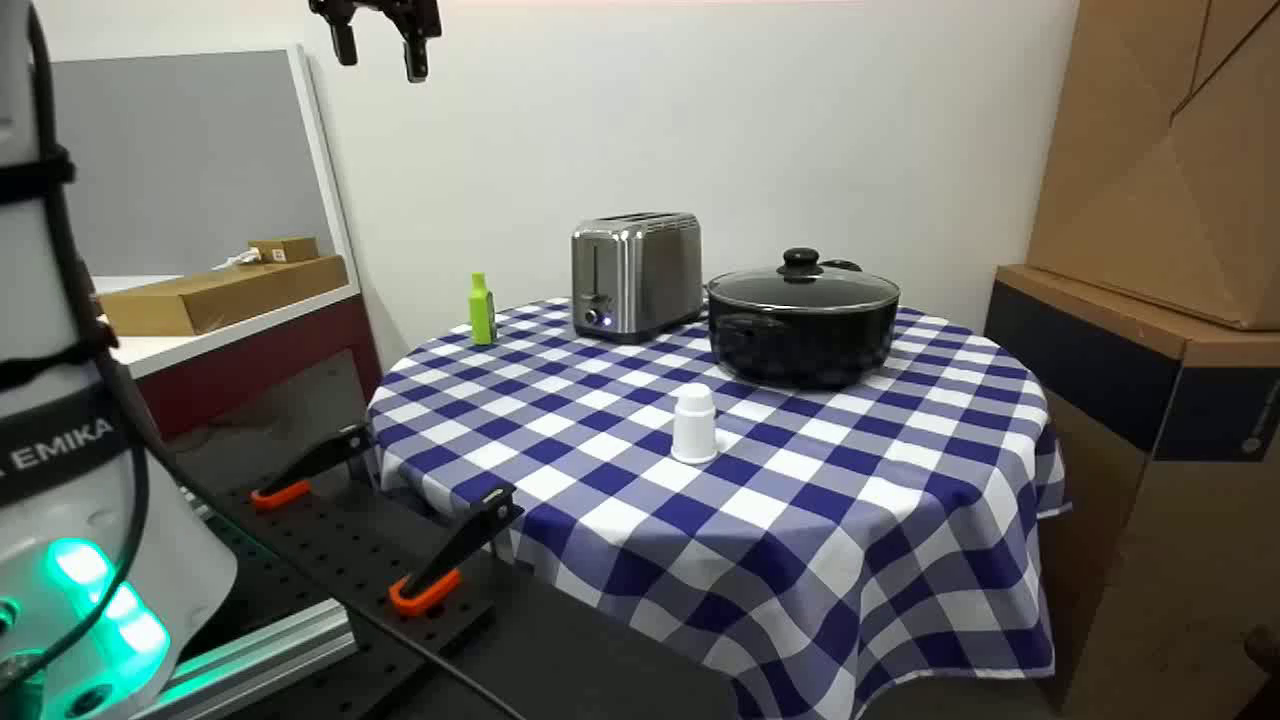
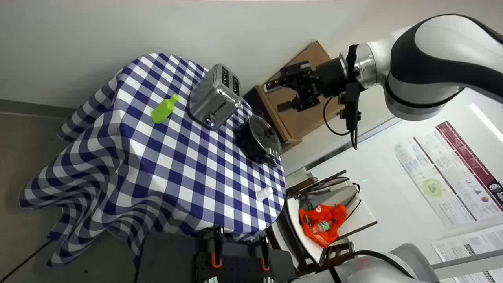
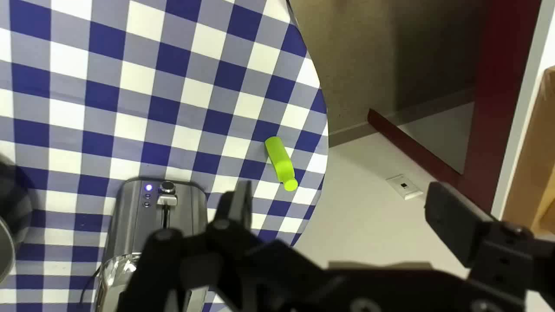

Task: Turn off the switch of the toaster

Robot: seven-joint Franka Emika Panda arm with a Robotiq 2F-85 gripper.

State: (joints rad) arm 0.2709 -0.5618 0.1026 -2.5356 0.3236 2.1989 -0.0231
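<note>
Silver boxy toaster (image 1: 642, 278), checked cloth (image 1: 580, 440), round pot (image 1: 805, 340)

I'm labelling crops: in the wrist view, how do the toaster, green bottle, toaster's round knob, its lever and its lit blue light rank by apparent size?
1. Toaster, largest even partly hidden by the gripper
2. Green bottle
3. Lever and round knob: too alike to rank
4. Lit blue light, smallest
</note>
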